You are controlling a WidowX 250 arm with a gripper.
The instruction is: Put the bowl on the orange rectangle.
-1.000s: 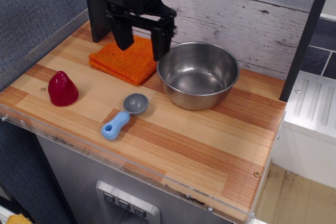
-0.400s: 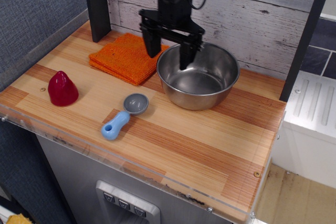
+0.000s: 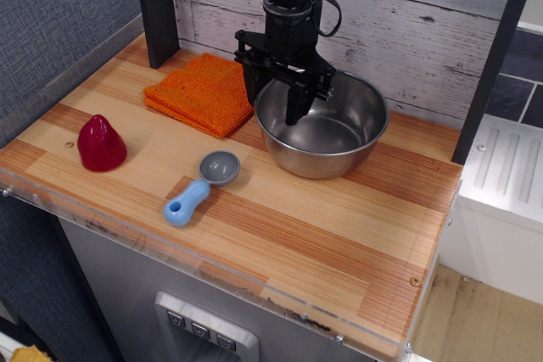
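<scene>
The tool (image 3: 277, 97) has dropped, narrower yet empty, astride the bowl (image 3: 323, 123) rim nearest the orange rectangle (image 3: 202, 92); next, pinch that rim.

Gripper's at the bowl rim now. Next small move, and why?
Probably close the jaws on the rim. The gripper is open and straddles the left rim of the bowl, one finger inside and one outside, so it seems placed for a pinch. The bowl sits on the wood, just right of the orange rectangle, so it needs gripping before any lift leftward.
</scene>
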